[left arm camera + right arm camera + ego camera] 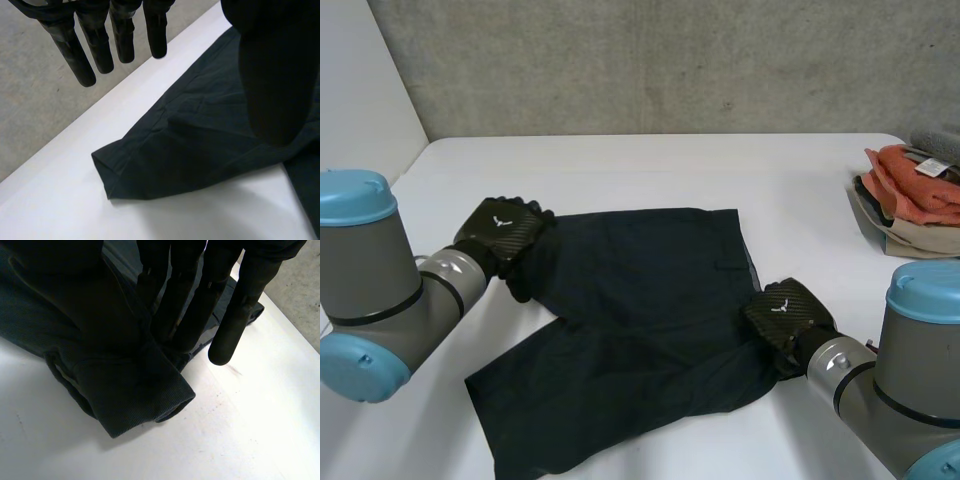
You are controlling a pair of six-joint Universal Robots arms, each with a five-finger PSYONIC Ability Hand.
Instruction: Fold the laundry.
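The main risk is a lopsided or dropped fold. The right hand [788, 312] appears to pinch a hem of the dark shorts [640, 320] between its thumb and straight fingers. One finger stands off the cloth over the table [620, 165], so this shallow grip could slip once the cloth is lifted. The left hand [502, 232] has its fingers straight and apart and holds nothing. If only the right side rises, the shorts would probably drag and bunch instead of folding clean. The shorts lie spread in the middle of the table, with one leg running toward the robot. The left hand hovers at their far left corner, which lies under its palm, and the right hand is at their near right corner. A pile of orange and beige clothes [912, 190] lies well apart at the table's right side
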